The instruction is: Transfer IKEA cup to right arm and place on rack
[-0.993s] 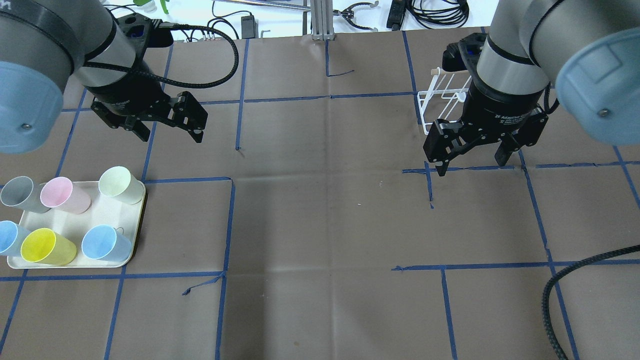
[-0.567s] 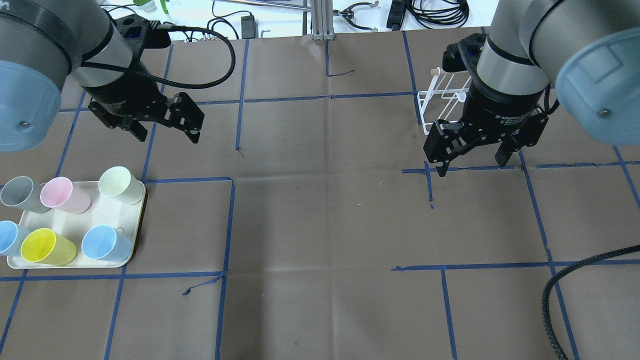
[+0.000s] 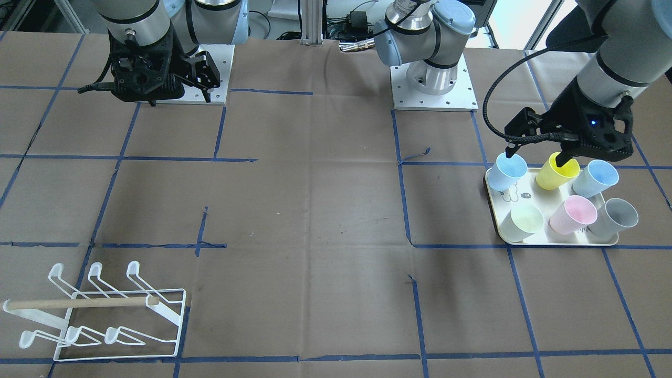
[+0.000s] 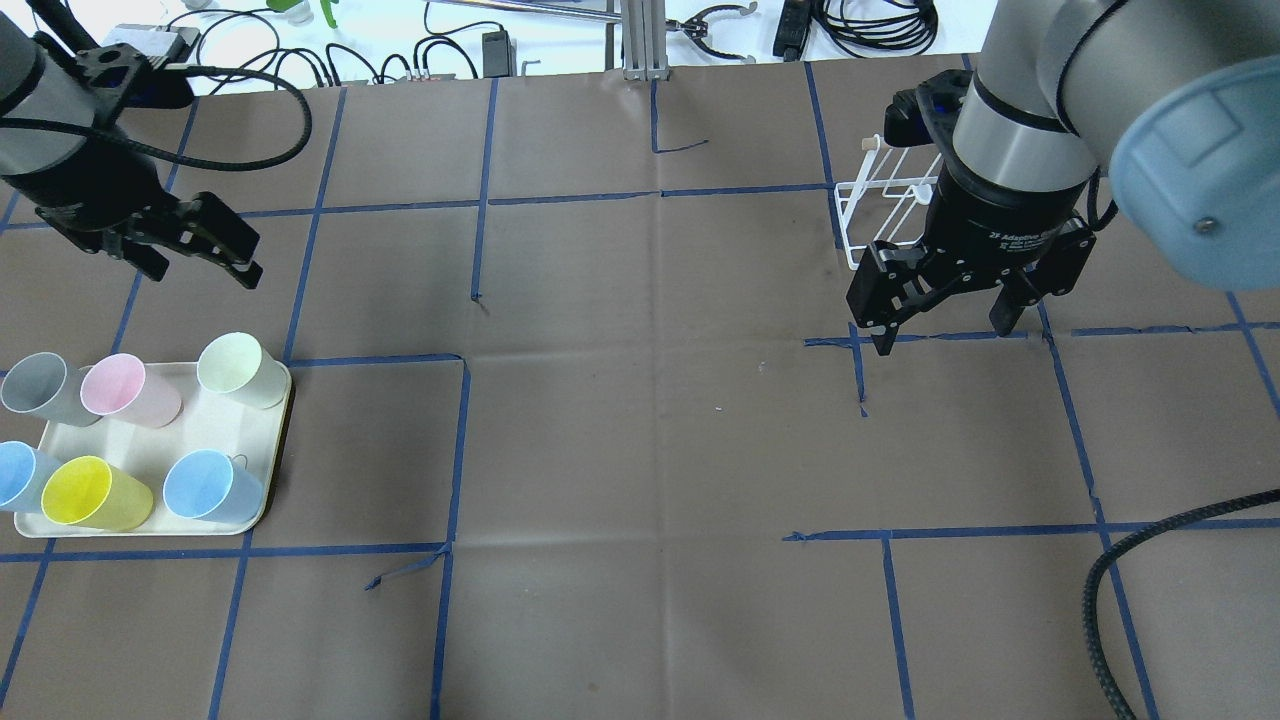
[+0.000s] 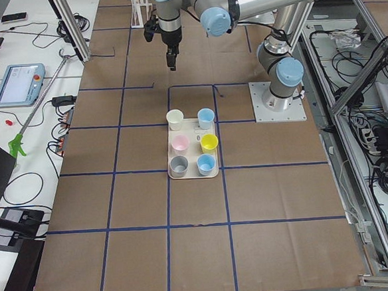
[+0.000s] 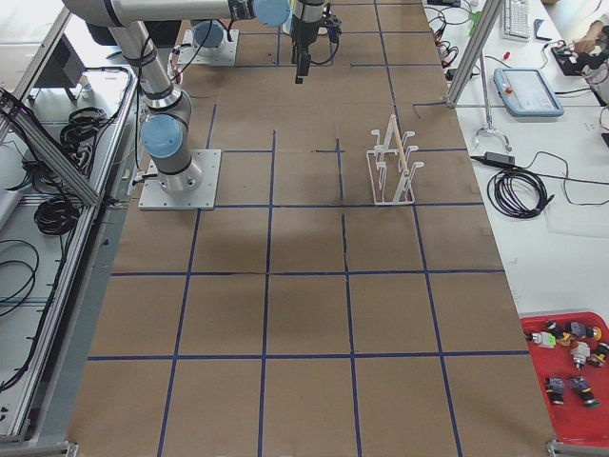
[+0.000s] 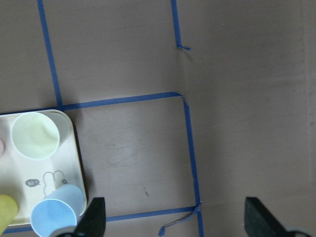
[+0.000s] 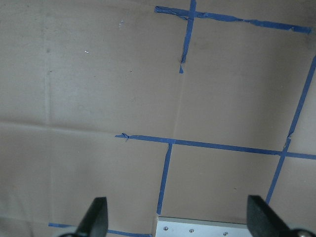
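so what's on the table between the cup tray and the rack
Nothing stands there. In the front-facing view the stretch from the tray to the rack is bare brown paper crossed by blue tape lines.

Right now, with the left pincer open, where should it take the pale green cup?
Probably by its rim, from straight above: the pale green cup stands upright, mouth open, at a corner of the tray. Left pincer puts one finger inside, one outside, away from the pink cup.
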Controlling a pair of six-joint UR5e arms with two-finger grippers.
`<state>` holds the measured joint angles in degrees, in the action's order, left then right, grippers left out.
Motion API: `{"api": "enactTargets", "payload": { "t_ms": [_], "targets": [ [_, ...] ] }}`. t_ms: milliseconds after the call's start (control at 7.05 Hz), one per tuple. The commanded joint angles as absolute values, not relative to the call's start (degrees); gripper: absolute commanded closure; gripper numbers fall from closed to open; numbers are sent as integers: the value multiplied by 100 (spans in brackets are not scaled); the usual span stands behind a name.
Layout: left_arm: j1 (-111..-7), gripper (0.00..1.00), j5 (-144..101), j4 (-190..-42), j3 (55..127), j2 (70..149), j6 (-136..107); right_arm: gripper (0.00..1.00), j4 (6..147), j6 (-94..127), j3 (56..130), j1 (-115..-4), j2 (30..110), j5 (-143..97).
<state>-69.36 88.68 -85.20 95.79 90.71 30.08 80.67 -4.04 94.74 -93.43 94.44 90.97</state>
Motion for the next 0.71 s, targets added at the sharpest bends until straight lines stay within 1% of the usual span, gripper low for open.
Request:
{"api": "enactTargets", "payload": {
  "t_ms": [0, 284, 567],
  "targets": [
    [-6497, 0, 8877, -7956, 9703, 9359, 3199, 0, 8060, -413, 9475, -9343, 9422, 9097],
    [-6460, 0, 8868, -7902, 9817, 9552, 3121, 0, 8051, -413, 9492, -9343, 9431, 9105],
    [-6460, 0, 8868, -6818, 10429, 9816, 3015, 0, 8095, -413, 9606, -9343, 9457, 9097]
  ]
}}
